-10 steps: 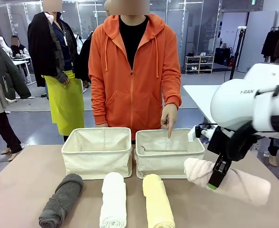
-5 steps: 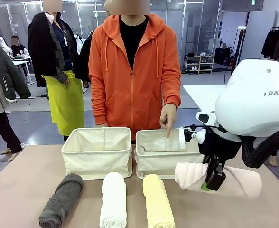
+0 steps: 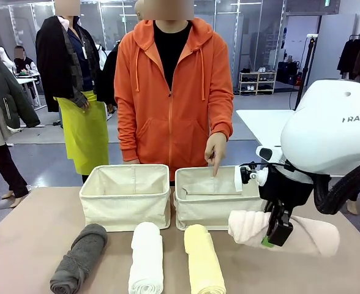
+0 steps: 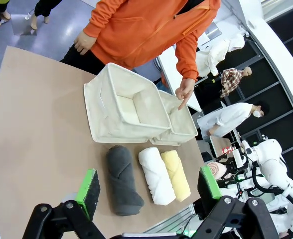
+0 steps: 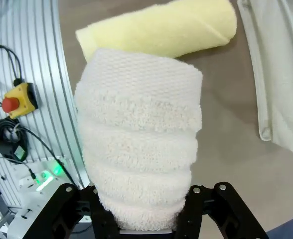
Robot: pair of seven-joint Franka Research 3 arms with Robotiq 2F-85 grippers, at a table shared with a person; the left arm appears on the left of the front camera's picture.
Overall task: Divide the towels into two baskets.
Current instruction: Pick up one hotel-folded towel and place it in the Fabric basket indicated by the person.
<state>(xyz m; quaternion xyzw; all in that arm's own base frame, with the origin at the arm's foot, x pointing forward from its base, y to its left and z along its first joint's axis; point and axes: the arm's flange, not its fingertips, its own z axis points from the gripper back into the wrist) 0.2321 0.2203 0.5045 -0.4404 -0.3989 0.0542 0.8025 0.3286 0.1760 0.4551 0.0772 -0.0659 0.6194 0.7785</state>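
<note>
On the tan worktop [image 3: 21,245], the right gripper [image 3: 277,236] clamps the pink-beige towel [image 3: 311,236], lifted just right of the right basket [image 3: 210,205]. The yellow towel [image 3: 203,260] lies just before that basket, the white towel [image 3: 147,257] and grey towel [image 3: 79,257] farther left. A person's hand [image 3: 217,150] points into it. The left gripper [image 4: 149,185] has its jaws spread wide, empty.

There are two baskets [image 3: 125,205] and four towels [image 3: 146,260]: three in front of the baskets, one pink towel [image 3: 311,236] near them.
</note>
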